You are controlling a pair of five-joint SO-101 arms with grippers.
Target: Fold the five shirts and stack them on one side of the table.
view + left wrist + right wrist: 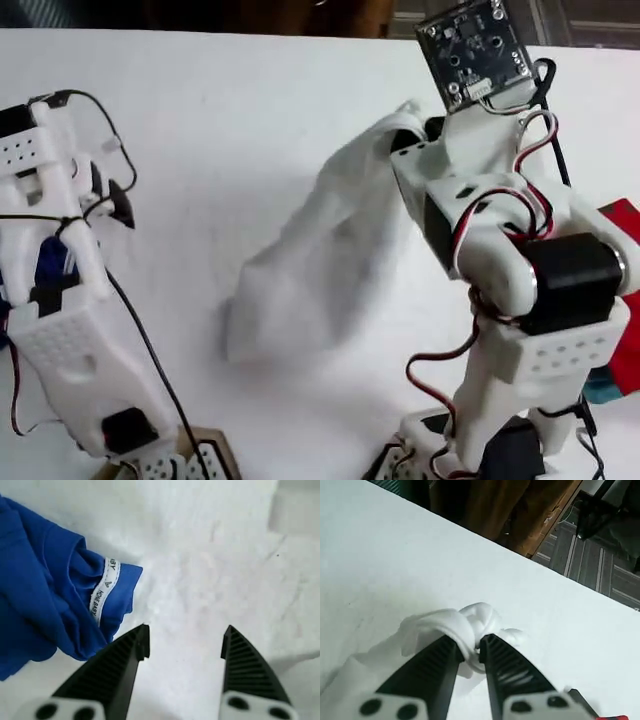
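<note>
A white shirt hangs from my right gripper, lifted at one end while its lower part trails on the table. The right wrist view shows that gripper shut on a bunched fold of the white shirt. A blue shirt lies crumpled on the table beside my left gripper, which is open over bare tabletop, its fingers just clear of the blue cloth. In the high view the left arm stands at the left edge, with a bit of the blue shirt behind it.
Red cloth and a bit of teal cloth lie at the right edge behind the right arm. The white table stretches wide between the arms. Beyond its far edge are a tiled floor and dark furniture.
</note>
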